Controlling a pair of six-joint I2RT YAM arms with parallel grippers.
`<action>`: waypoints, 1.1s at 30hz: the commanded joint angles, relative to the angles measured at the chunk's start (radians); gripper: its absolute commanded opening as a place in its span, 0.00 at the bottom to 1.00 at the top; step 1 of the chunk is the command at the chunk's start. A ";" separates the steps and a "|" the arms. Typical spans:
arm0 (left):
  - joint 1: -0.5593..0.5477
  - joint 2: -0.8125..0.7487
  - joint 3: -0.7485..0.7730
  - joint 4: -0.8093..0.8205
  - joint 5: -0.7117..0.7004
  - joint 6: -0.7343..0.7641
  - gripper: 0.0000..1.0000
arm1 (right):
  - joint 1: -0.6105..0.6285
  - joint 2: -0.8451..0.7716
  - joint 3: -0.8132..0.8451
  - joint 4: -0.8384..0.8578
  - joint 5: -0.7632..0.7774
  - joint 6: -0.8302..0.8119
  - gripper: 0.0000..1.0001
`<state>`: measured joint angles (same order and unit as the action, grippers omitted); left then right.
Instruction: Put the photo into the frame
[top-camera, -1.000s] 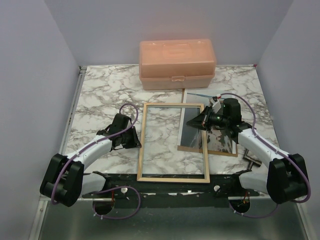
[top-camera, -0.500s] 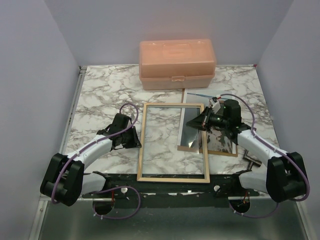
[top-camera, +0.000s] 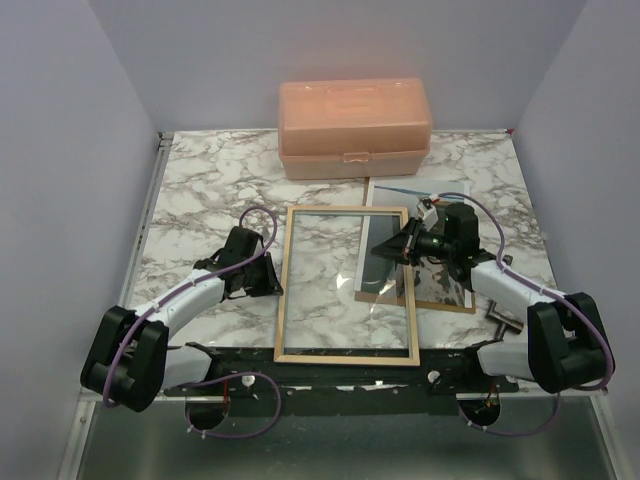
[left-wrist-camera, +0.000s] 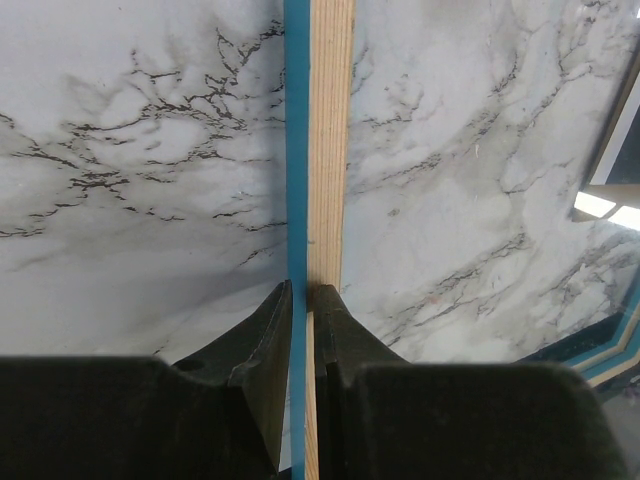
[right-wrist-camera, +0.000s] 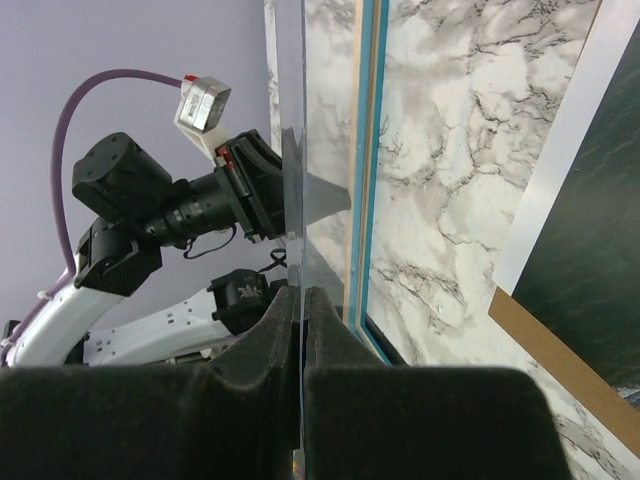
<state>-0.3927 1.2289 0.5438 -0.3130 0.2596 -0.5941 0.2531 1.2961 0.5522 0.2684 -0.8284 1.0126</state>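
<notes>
Top view high, looking down, wrist views close along jaws, all sharing the frame

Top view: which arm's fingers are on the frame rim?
The left fingers, clamped either side of the frame's rim; the right fingers pinch the tilted clear pane instead.

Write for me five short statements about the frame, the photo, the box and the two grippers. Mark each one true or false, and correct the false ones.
1. The left gripper is shut on a rail of the frame. True.
2. The photo is already inside the frame. False: it lies on the brown board, to the right of the frame.
3. The right gripper holds a clear sheet by its edge. True.
4. The peach box stands with its lid open. False: the lid is shut.
5. The frame stands upright. False: it lies flat on the table, wood side up.
</notes>
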 joint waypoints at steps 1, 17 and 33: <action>0.000 0.034 -0.015 -0.027 -0.034 0.027 0.15 | 0.012 0.023 -0.007 -0.107 -0.013 -0.055 0.01; 0.000 0.038 -0.013 -0.025 -0.028 0.030 0.15 | 0.012 0.032 0.097 -0.441 0.150 -0.272 0.01; -0.002 0.050 -0.007 -0.023 -0.018 0.036 0.15 | 0.012 0.069 0.139 -0.363 0.048 -0.331 0.01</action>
<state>-0.3916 1.2423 0.5529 -0.3122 0.2638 -0.5873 0.2432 1.3647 0.6510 -0.0689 -0.6865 0.7136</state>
